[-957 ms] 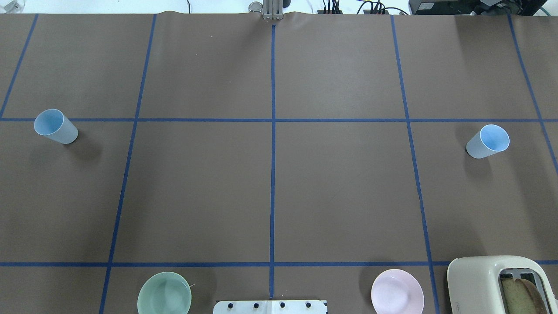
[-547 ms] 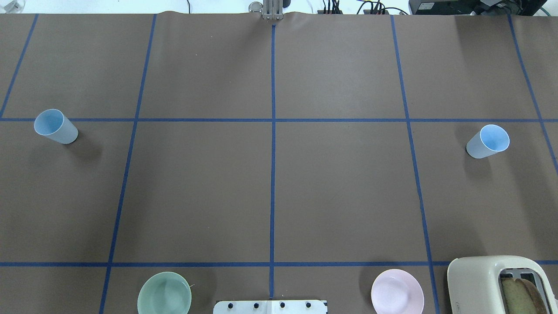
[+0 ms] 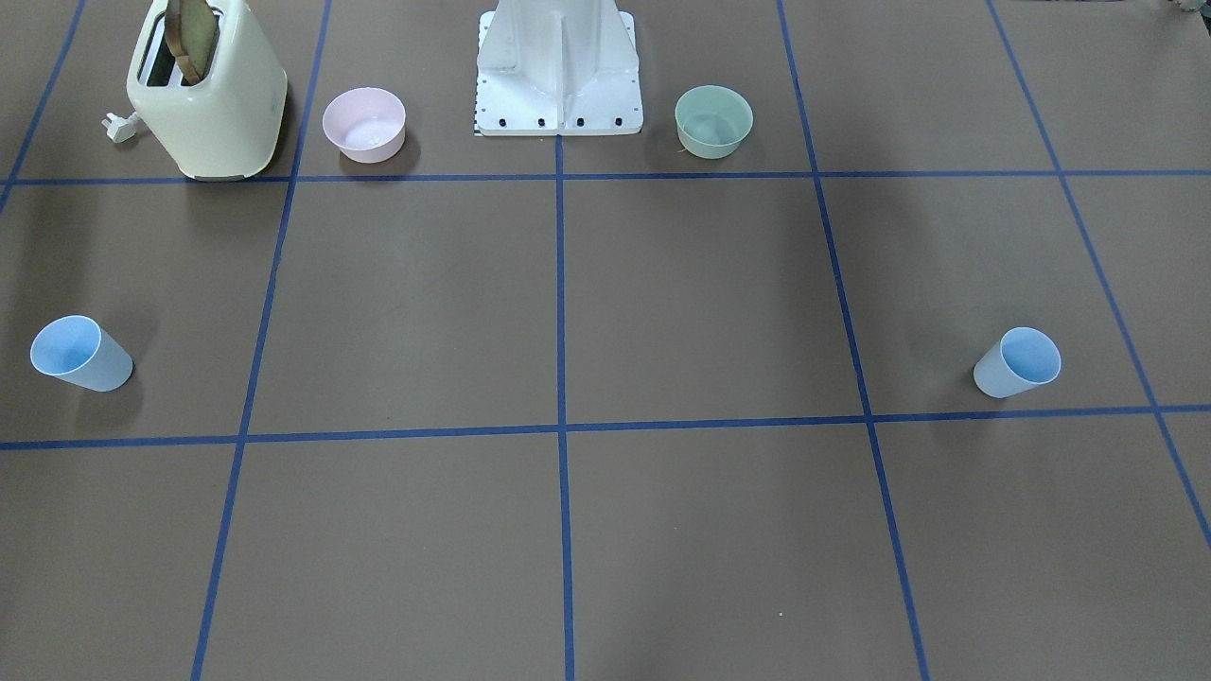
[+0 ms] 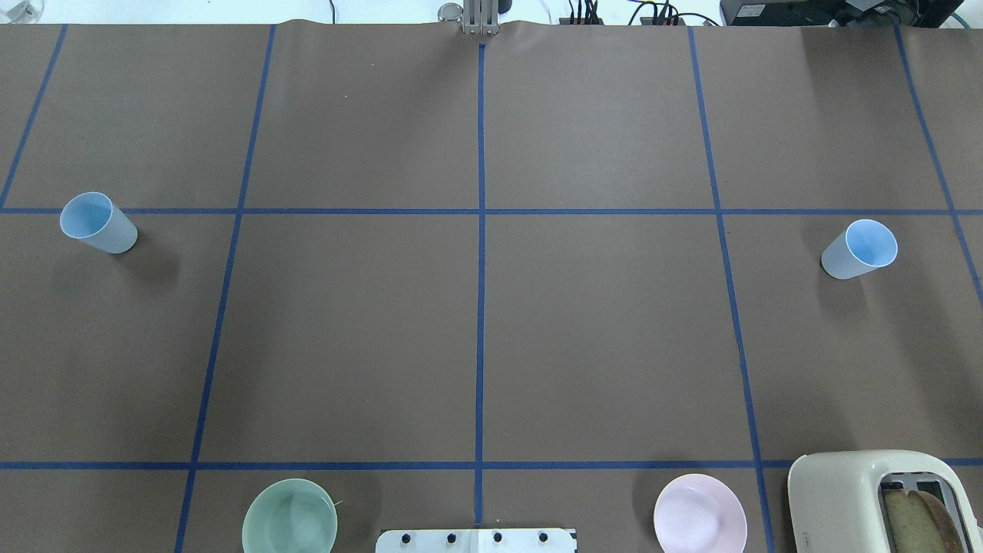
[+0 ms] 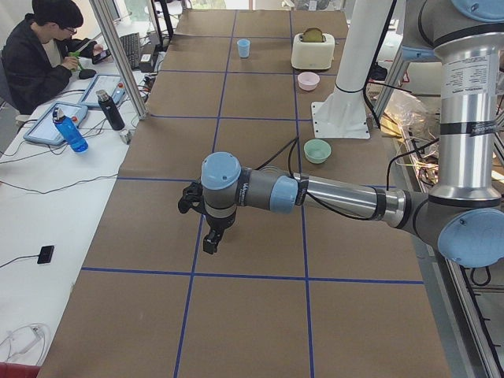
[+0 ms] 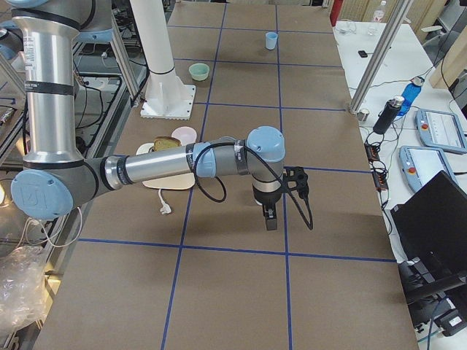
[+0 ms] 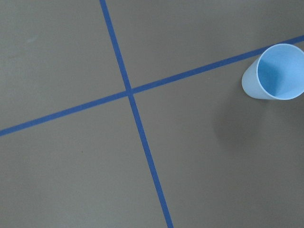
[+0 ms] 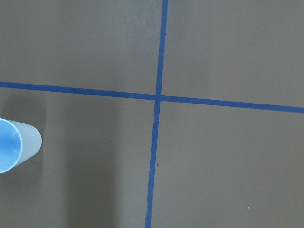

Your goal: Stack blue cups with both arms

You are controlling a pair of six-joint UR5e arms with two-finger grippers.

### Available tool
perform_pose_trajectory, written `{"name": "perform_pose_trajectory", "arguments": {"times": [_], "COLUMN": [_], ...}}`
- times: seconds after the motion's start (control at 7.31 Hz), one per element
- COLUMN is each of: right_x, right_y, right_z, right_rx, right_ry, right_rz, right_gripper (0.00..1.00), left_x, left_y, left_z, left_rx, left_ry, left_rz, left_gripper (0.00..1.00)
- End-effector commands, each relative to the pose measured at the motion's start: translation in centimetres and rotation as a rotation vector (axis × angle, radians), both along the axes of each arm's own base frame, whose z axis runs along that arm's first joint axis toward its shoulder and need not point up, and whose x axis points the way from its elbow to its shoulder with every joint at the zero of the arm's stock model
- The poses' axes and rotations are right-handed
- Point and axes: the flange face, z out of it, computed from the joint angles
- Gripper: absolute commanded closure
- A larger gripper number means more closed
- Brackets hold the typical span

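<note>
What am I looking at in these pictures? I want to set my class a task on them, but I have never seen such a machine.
It is a robot: two jointed metal arms on one white base, each ending in a black two-finger hand. Two pictures look down on the table, one from behind the robot and one facing it. Two look along it from its ends, and two come from cameras on the wrists. The left hand and right hand hang over the brown table, holding nothing; whether they are open is unclear. The left blue cup and right blue cup stand upright near opposite ends. Near the base are a green bowl, a pink bowl and a toaster with bread.
</note>
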Motion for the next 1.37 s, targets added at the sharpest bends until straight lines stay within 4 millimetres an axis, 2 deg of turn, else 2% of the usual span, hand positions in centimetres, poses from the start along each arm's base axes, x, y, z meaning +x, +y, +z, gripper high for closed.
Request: {"name": "perform_pose_trajectory", "arguments": {"times": [0.0,0.14,0.27,0.41,0.68,0.82,0.96,1.09,1.23], "right_x": [0.1,0.0,-0.6,-1.9,-5.4,-5.7,-5.7,-5.8,-5.8], "right_y": [-1.5,-1.8,-2.2,-2.4,-3.0,-2.9,-2.8,-2.7,-2.7], "right_z": [-2.0,-2.0,-2.7,-2.8,-3.4,-3.2,-3.2,-3.0,-3.0], "right_rx": [0.051,0.090,0.145,0.136,0.092,0.095,0.094,0.092,0.092], "right_ry": [0.002,-0.009,-0.009,-0.019,-0.033,-0.026,-0.026,-0.026,-0.026], "right_rz": [-0.001,-0.003,-0.012,-0.011,0.043,0.052,0.052,0.050,0.050], "right_gripper": [0.00,0.00,0.00,0.00,0.00,0.00,0.00,0.00,0.00], "left_x": [0.1,0.2,0.3,3.5,10.5,13.0,17.4,19.8,20.9], "left_y": [-3.4,-3.8,-4.7,-5.4,-5.4,-5.3,-4.9,-5.3,-6.0], "left_z": [-1.4,0.2,-0.3,-1.1,-1.2,-1.3,-0.9,0.6,1.6], "left_rx": [0.186,0.216,0.257,0.173,-0.055,-0.111,-0.135,-0.115,-0.103], "left_ry": [0.006,0.007,0.017,0.054,0.127,0.137,0.117,0.096,0.101], "left_rz": [0.001,0.004,-0.018,-0.057,-0.128,-0.199,-0.238,-0.242,-0.230], "left_gripper": [0.01,0.01,0.01,0.01,0.01,0.01,0.02,0.02,0.03]}}
